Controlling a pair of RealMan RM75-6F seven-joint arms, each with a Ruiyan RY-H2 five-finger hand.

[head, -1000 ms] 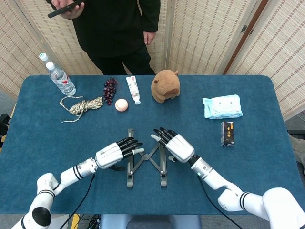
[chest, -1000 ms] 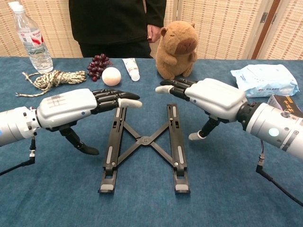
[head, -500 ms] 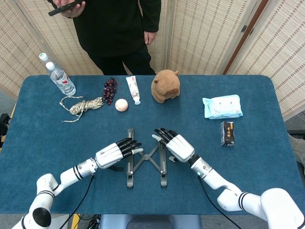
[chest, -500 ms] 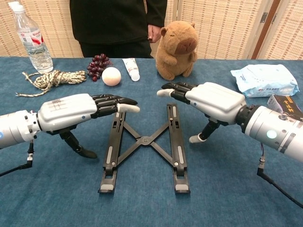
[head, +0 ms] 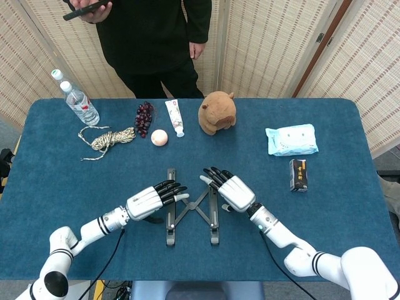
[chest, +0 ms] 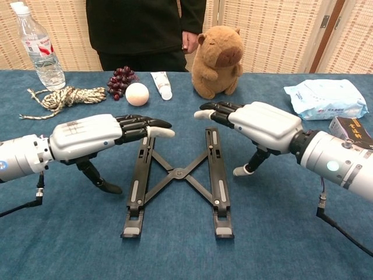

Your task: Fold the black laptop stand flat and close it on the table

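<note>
The black laptop stand lies on the blue table, its two long rails spread apart and joined by an X-shaped cross link. My left hand hovers over the left rail's far end, fingers straight and pointing right, thumb hanging down left of the rail. My right hand hovers over the right rail's far end, fingers pointing left, thumb down on the right side. Neither hand grips the stand.
Along the far side sit a water bottle, a rope coil, dark grapes, a pale ball, a tube and a capybara plush. A wipes pack and small dark box lie right. A person stands behind the table.
My left hand has dropped slightly. My right hand has edged slightly lower. The stand has not moved.
</note>
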